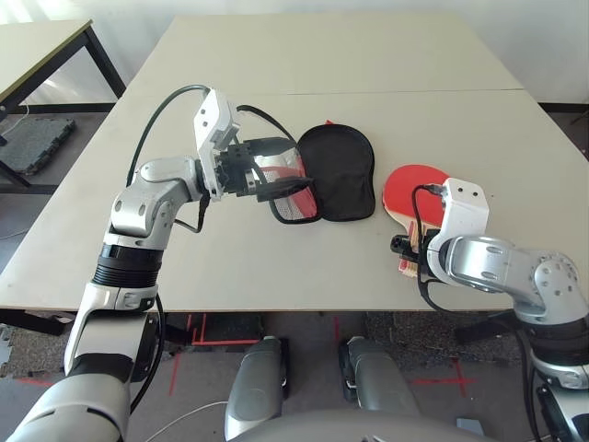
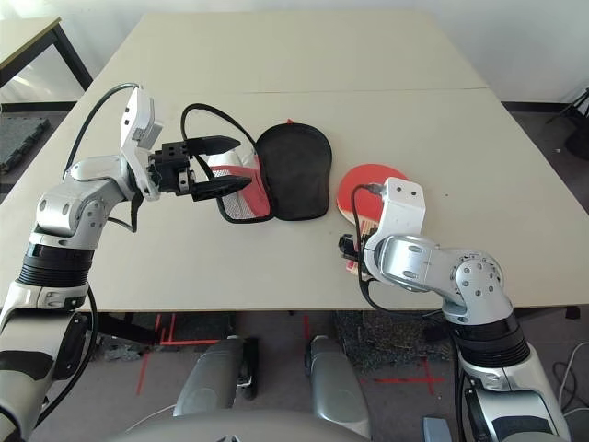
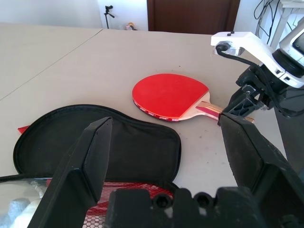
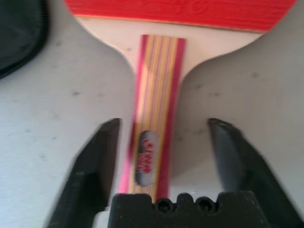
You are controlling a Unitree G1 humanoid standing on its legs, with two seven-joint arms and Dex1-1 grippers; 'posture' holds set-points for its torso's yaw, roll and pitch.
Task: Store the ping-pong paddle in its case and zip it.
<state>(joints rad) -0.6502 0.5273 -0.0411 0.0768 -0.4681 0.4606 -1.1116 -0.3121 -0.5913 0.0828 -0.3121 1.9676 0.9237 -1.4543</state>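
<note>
Paddle [image 3: 168, 97] flat on table [image 1: 368, 64]; right gripper [image 4: 164, 156] straddles handle, fingers apart, ready to grab. Left gripper [image 2: 216, 168] wide open above case [image 1: 336, 170], which lies unzipped to receive it.

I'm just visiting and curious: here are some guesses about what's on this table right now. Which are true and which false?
1. The ping-pong paddle lies flat on the table, outside the case. True.
2. The case is zipped shut. False: it lies open, its black lining facing up.
3. The right gripper has its fingers either side of the paddle's handle, with gaps to both. True.
4. The left gripper holds the paddle. False: it is open and holds nothing, by the case.
5. The paddle's blade is blue. False: it is red.
</note>
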